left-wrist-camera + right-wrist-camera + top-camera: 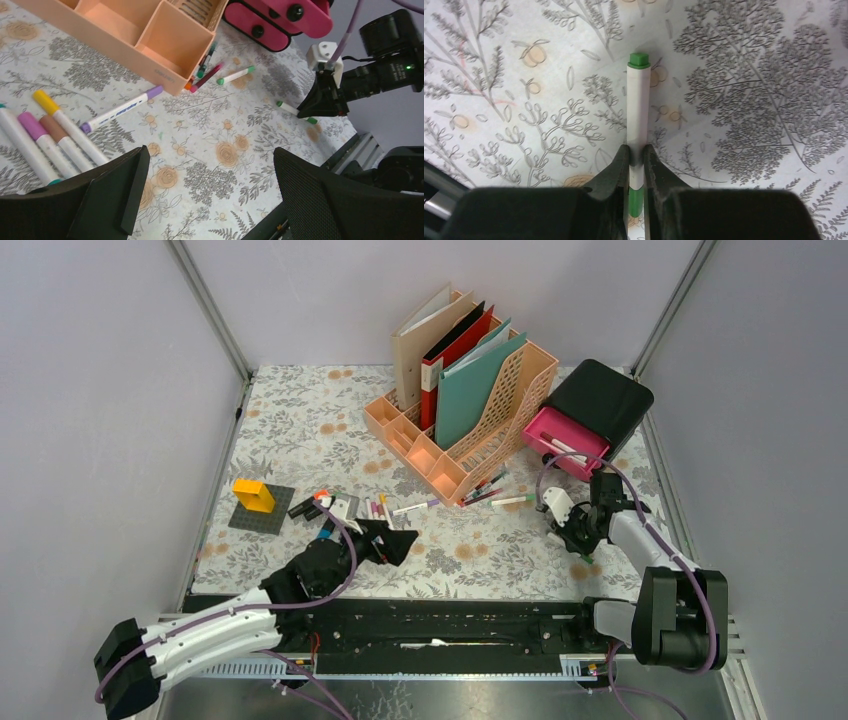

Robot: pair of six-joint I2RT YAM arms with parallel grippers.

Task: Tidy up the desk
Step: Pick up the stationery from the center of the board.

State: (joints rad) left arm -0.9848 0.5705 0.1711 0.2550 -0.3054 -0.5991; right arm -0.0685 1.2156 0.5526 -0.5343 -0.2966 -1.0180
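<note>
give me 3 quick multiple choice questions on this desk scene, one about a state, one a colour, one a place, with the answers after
1. The left end effector is:
A) open and empty
B) shut on a marker
C) out of view

2. The cap on the marker in the right end effector is:
A) purple
B) green
C) yellow

3. The yellow block sits:
A) in the left end effector
B) in the right end effector
C) on the grey baseplate

Answers:
1 A, its fingers stand wide apart with nothing between them.
2 B, the right wrist view shows a green cap on the white barrel.
3 C, the top view shows it standing on the plate.
</note>
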